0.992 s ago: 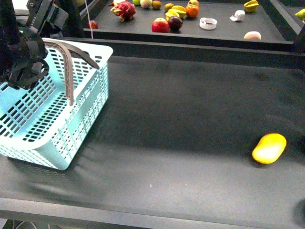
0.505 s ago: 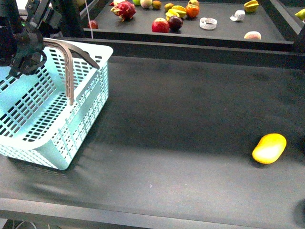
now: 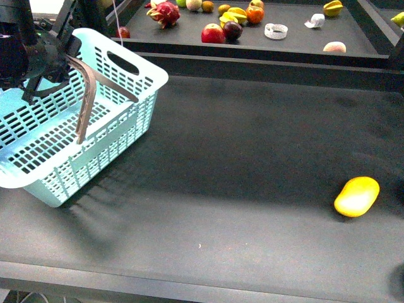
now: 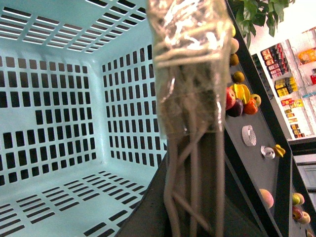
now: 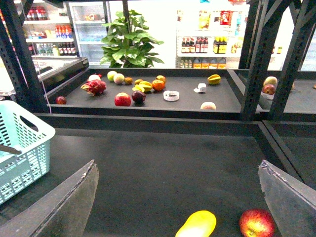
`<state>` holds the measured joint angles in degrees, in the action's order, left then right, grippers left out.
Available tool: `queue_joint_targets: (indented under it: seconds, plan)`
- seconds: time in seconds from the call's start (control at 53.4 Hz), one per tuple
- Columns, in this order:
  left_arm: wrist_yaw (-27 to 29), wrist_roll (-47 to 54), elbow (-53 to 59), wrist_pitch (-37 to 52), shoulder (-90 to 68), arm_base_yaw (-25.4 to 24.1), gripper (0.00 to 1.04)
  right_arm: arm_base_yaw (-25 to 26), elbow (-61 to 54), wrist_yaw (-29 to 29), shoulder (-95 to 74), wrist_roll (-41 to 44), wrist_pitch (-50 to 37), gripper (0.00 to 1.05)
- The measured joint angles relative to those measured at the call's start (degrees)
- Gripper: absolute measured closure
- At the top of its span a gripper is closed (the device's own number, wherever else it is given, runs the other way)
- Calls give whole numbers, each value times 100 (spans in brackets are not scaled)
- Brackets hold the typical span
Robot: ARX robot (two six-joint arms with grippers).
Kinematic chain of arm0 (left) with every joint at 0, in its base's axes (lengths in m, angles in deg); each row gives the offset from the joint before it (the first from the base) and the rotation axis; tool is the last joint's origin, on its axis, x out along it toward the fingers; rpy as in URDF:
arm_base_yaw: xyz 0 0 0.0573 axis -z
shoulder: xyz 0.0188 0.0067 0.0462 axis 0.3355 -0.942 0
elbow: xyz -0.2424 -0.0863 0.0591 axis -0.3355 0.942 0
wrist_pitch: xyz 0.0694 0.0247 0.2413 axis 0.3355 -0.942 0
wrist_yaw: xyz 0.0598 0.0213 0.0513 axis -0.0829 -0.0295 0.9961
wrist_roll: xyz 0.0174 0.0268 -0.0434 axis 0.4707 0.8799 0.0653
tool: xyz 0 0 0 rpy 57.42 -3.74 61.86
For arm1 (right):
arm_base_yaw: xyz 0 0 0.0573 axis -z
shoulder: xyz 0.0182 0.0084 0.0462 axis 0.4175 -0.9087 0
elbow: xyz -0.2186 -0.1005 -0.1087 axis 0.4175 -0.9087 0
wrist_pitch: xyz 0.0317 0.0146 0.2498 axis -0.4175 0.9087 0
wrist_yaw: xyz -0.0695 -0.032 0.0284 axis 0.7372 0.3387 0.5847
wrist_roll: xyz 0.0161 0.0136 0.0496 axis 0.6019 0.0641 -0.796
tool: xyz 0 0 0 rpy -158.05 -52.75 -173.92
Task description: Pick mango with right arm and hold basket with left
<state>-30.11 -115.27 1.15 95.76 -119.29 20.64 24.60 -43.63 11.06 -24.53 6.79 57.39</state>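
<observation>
The basket now sits higher and further toward the upper left of the front view than half a second ago. Its near side is up off the table, and the whole tub is tilted. That suggests the left pincer has the weight, so the holding half of the task looks under way. This pincer appears clamped on the top of the grey-brown handle, though the jaws themselves are hard to make out.

The mango has not moved and lies at the lower right, well apart from the basket. The right pincer is spread wide and holds nothing. The mango lies ahead of it between its fingers, just beside a red apple.
</observation>
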Motion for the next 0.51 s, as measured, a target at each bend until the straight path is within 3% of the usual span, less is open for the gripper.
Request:
queue_joint_targets:
  seconds: [0.243,0.505]
  plan:
    - [-238,393,748,203,678,72,99,0,0,0,0,0,0,8]
    - [-710,1904,1698,737,1672,402,99,0,0,0,0,0,0,8]
